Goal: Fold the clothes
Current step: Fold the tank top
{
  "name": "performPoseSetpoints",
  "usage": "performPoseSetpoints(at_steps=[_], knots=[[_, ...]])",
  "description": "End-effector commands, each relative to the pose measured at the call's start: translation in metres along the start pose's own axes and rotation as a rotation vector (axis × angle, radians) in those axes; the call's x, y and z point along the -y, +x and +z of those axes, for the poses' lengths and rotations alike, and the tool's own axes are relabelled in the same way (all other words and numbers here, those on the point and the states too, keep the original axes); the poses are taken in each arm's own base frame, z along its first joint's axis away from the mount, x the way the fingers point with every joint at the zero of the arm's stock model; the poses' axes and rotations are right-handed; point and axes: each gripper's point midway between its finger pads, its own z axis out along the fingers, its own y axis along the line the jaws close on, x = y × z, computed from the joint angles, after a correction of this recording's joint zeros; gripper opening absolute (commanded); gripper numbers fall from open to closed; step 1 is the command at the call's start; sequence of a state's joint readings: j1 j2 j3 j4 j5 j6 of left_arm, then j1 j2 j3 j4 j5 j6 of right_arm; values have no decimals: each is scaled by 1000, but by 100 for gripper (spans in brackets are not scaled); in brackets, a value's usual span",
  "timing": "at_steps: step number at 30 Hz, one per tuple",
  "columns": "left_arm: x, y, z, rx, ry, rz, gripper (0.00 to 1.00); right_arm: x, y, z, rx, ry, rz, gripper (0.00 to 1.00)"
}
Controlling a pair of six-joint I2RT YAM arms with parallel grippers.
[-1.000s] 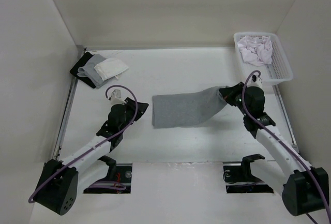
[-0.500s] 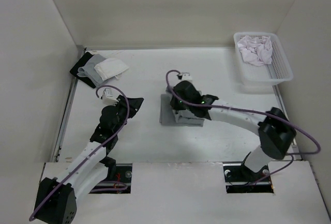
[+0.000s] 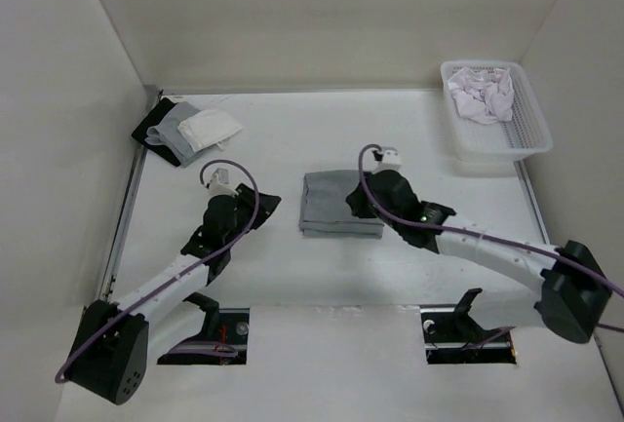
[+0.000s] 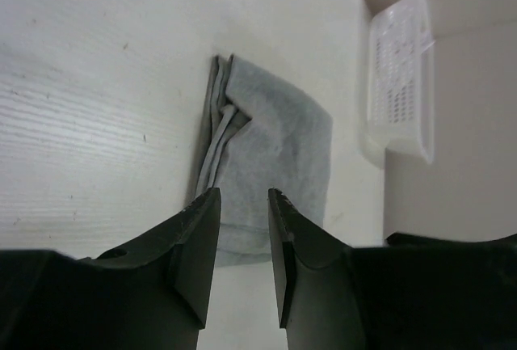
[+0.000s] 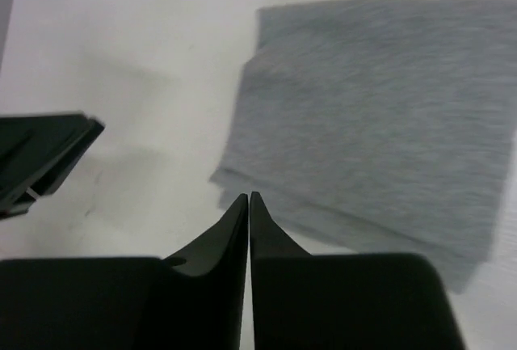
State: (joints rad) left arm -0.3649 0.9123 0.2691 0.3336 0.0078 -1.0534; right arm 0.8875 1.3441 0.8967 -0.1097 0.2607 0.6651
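Though folded, T-shirt (image 3: 327, 206) edges staggered.

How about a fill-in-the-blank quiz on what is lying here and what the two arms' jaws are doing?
1. The grey T-shirt lies ____ into a compact rectangle.
2. The white-lilac garment sits inside the ____ at the far right.
3. The jaws on the left arm stand ____, holding nothing.
4. The jaws on the right arm are ____, with nothing between them.

Missing words: folded; basket; open; shut.
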Motion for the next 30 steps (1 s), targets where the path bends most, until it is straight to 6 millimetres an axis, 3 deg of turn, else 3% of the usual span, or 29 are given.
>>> performPoseSetpoints(at_steps=[1,6,10,15,20,30], knots=[[32,-1,12,10,66,87,29,35,-8,-13,110,9,79,3],[12,22,25,-44,-32,214,34,95,-20,-50,324,37,199,4],[-9,27,25,-58,-94,295,41,152,-26,-68,473,136,296,19],[-23,29,25,-91,-155,364,45,189,-29,-72,555,198,323,50],[-25,28,27,-105,-178,364,48,210,-24,-75,589,231,363,59],[-10,26,35,-99,-138,400,47,211,-19,-68,554,220,379,61]])
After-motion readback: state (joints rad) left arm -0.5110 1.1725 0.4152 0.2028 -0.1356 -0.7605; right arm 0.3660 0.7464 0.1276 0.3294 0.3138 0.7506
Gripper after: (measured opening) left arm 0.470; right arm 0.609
